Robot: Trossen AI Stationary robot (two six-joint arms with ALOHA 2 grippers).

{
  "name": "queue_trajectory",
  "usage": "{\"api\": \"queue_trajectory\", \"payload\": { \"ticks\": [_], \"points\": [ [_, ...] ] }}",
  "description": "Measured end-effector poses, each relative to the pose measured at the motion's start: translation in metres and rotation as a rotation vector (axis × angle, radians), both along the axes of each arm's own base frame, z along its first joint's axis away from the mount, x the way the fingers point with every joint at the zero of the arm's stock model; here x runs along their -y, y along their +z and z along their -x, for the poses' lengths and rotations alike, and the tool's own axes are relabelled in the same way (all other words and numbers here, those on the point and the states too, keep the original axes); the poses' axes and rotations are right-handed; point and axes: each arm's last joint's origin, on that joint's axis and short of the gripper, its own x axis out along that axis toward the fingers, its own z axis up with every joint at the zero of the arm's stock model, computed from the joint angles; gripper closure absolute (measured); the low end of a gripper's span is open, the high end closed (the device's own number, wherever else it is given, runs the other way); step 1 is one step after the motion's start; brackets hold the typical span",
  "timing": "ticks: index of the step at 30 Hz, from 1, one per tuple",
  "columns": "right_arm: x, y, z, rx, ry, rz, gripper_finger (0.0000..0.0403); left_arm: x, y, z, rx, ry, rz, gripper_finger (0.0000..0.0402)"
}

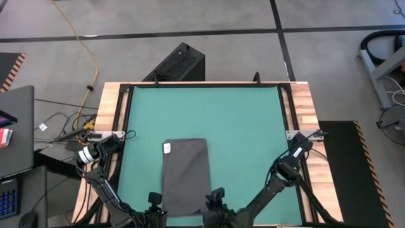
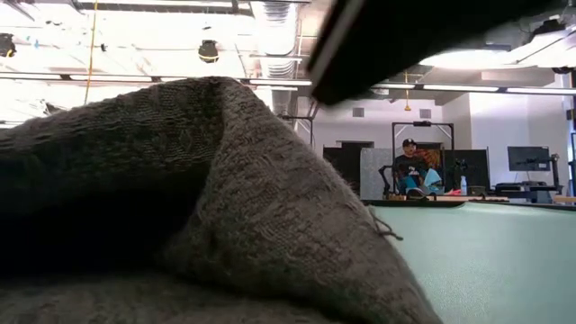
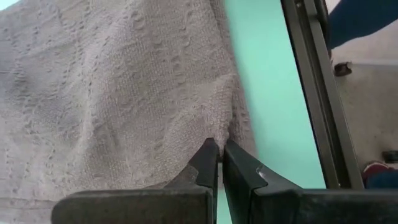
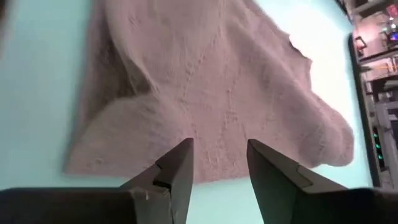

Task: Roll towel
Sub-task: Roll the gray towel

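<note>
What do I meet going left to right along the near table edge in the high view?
Left tool, shut on the dark grey soft cloth towel → towel's near edge → right tool, open.

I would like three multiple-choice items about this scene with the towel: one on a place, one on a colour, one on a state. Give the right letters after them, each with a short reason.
1. Where does the towel lie on the table?
A. at the near edge, between the two grippers
B. at the far edge
C. on the floor

2. What colour is the label on the towel?
A. red
B. white
C. yellow

3. How are the fingers of the right gripper?
A. shut on the towel
B. out of view
C. open, with the towel's edge just ahead of the gap

Key: 1 A, the high view shows it between the left gripper and the right one. 2 B, a small white patch at its edge. 3 C, the right wrist view shows a clear gap.
</note>
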Motion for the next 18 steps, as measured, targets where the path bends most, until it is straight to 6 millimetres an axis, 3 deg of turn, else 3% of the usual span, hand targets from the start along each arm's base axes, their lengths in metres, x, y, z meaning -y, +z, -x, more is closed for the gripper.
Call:
{"api": "queue_trajectory", "payload": {
  "ticks": [4, 8, 12, 18],
  "points": [
    [0.009, 0.011, -0.008, -0.036, 0.008, -0.13, 0.0254, -0.001, 0.0, 0.0, 0.013, 0.011, -0.008, 0.0401],
    [-0.005, 0.026, -0.012, 0.005, 0.09, -0.328, 0.0269, -0.001, 0.0, 0.0, 0.022, 0.02, -0.007, 0.0401],
    [-0.019, 0.018, -0.009, 0.054, 0.069, -0.383, 0.0268, -0.001, 0.0, -0.001, 0.033, 0.032, -0.005, 0.0401],
    [-0.016, 0.005, -0.012, 0.1, -0.033, -0.38, 0.0244, -0.001, 0.001, -0.001, 0.038, 0.038, -0.002, 0.0401]
  ]
}}
